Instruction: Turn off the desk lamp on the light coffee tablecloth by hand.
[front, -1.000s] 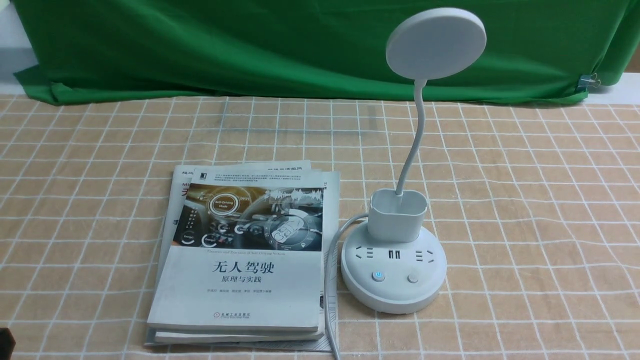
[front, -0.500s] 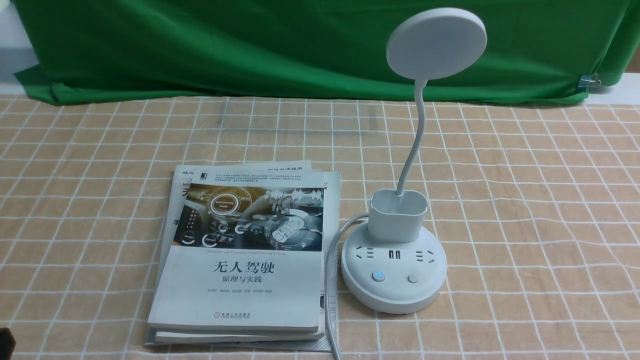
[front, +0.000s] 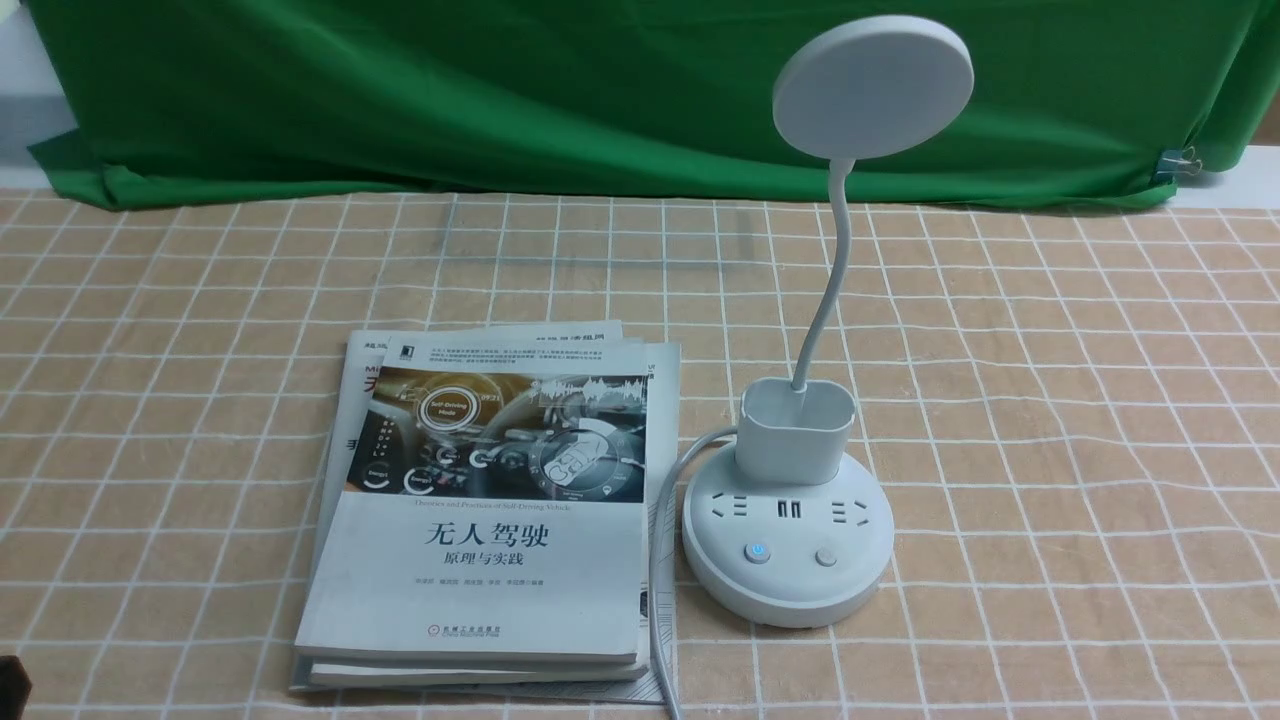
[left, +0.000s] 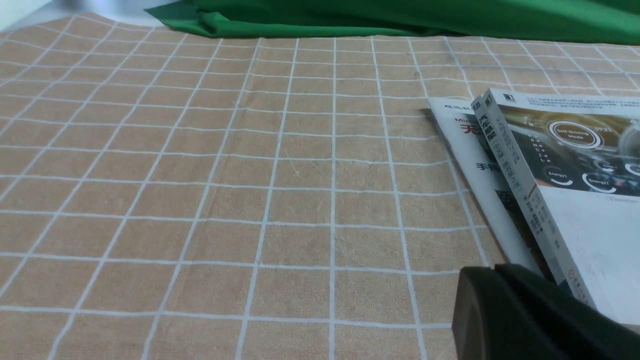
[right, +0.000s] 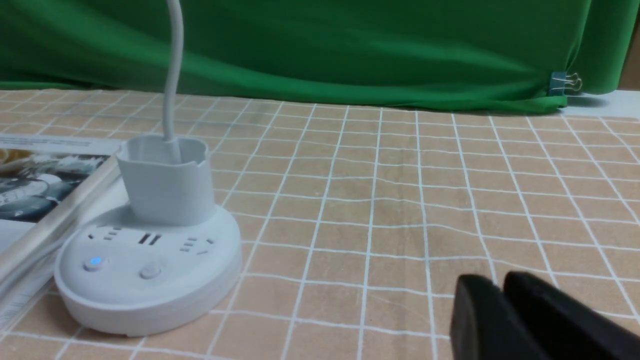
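Three stacked white paperback books (front: 480, 520) lie on the light tan grid-lined tablecloth (front: 1050, 420), just left of the white desk lamp (front: 790, 520) with round socket base; one base button glows blue. Left claw (left: 495, 272) and right claw (right: 500, 285) sit low, fingers together, gripping nothing, apart from the lamp.

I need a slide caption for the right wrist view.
Shut right pincer low over checked tablecloth, apart from white desk lamp.

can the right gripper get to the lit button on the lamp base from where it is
Probably yes. In the right wrist view, only bare tablecloth lies between the right gripper and the blue-lit button on the desk lamp; the books sit beyond it.
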